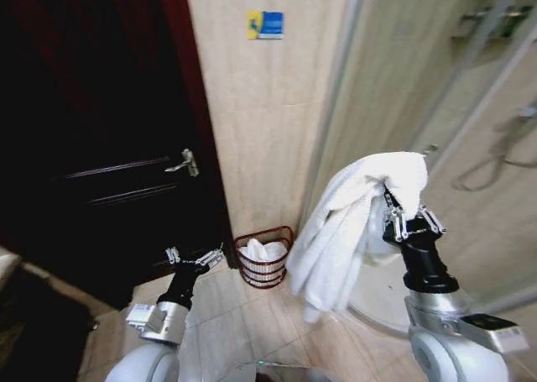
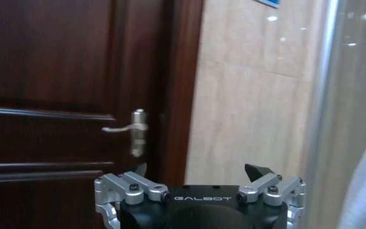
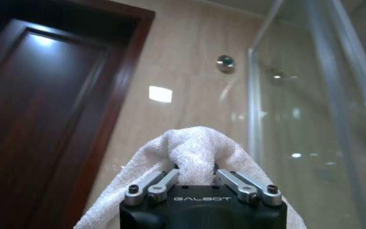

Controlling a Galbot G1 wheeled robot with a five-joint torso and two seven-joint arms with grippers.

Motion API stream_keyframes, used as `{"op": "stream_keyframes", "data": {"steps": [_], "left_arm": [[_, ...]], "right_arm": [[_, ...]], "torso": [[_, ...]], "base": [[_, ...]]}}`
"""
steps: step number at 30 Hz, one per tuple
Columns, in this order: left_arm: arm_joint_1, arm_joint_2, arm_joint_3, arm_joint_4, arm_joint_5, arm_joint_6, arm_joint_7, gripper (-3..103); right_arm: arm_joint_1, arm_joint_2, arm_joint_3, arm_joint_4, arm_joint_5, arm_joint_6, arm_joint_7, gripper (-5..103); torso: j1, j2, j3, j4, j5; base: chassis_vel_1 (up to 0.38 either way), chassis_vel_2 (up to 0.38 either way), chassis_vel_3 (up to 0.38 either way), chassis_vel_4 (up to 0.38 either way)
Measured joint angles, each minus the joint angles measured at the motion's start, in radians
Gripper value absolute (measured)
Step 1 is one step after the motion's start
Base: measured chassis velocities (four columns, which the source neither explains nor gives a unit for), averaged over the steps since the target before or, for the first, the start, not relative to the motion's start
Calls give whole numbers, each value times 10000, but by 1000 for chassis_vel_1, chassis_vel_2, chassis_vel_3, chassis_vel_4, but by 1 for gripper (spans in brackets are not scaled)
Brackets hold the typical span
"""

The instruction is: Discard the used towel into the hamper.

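Observation:
A white towel [image 1: 344, 231] hangs in long folds from my right gripper [image 1: 393, 204], which is shut on its upper fold at about chest height, right of the hamper. In the right wrist view the towel [image 3: 194, 143] bunches over the closed fingers [image 3: 170, 177] of that gripper [image 3: 196, 169]. The hamper [image 1: 267, 274], a small dark-red wire basket, stands on the floor against the tiled wall, with white cloth lying inside it. My left gripper [image 1: 195, 259] is low, left of the hamper, open and empty; the left wrist view shows this gripper [image 2: 199, 172] facing the door.
A dark wooden door [image 1: 101, 147] with a lever handle [image 1: 186, 162] fills the left side. A glass shower enclosure [image 1: 470, 105] with a raised curb [image 1: 373, 311] stands to the right. Beige tiled floor [image 1: 252, 323] lies between me and the hamper.

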State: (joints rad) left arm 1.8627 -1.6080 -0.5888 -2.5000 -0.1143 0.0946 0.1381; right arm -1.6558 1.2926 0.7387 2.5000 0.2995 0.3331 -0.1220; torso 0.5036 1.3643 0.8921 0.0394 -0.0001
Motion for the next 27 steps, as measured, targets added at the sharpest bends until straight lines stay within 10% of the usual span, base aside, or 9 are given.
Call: {"op": "stream_keyframes", "data": {"steps": [27], "left_arm": [[0, -2, 1, 0, 0, 0, 0, 100]], "right_arm": [[16, -24, 0, -1, -26, 185, -387, 14]], "torso": [[1, 0, 1, -1, 3]], "base": [[36, 34, 23, 19]]}}
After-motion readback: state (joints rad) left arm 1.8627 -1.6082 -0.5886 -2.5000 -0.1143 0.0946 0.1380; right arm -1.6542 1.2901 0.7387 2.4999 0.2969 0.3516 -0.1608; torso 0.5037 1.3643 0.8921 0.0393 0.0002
